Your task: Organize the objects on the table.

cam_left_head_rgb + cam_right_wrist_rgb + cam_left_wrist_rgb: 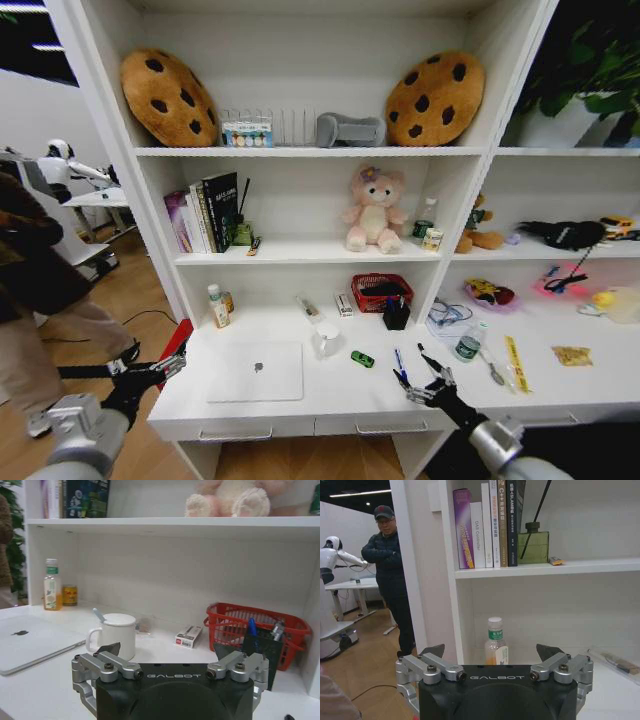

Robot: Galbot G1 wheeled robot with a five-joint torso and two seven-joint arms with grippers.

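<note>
At the front edge of the table (330, 398), both arms reach in from below. The left gripper (150, 375) hangs just off the table's left corner, fingers spread wide with nothing between them; its wrist view looks level toward the shelving. The right gripper (425, 388) sits over the front edge right of centre, fingers likewise parted and empty, pointed at the back wall.

The laptop (256, 371) lies closed and flat on the left half of the table, just right of the left gripper, logo up; it also shows low to one side in the right wrist view (30, 642). The green toy car (362, 358) sits near the table's middle, between laptop and right gripper, apart from both. A blue pen (399, 361) lies just ahead of the right gripper's fingertips, and a black pen (430, 360) beside it.

Writing: "GALBOT" is printed on both gripper bodies. Among the books (490, 525) on the shelf, one spine reads "DAS Controller", another "C++". The bottle (496, 644) label is too small to read.
</note>
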